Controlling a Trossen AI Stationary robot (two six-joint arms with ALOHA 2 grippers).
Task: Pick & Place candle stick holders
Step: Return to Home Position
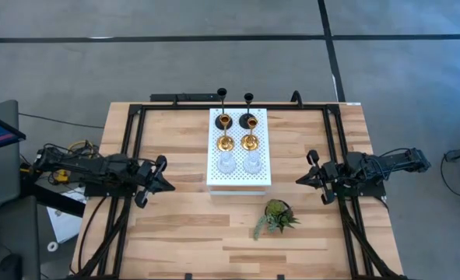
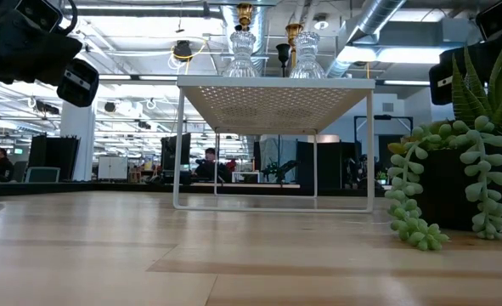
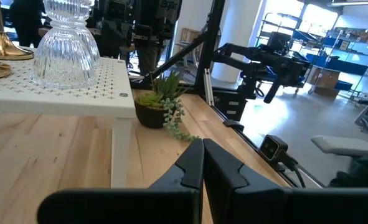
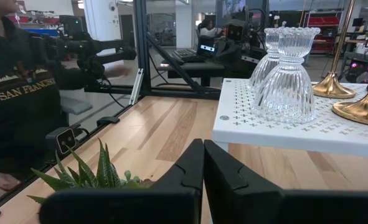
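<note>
The left arm (image 1: 89,167) was black and bumpy, with yellow and orange wires (image 1: 57,176) far behind the left gripper (image 1: 171,187). The right arm (image 1: 385,165) was black too. Round black knobs (image 1: 313,156) sat just behind the right gripper (image 1: 299,180). Its fingers (image 4: 190,171) were dark and pointed.

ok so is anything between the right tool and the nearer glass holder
Nothing visible. The right tool, shut, has only bare table between it and the glass holder on the white shelf; the plant sits off that line.
</note>
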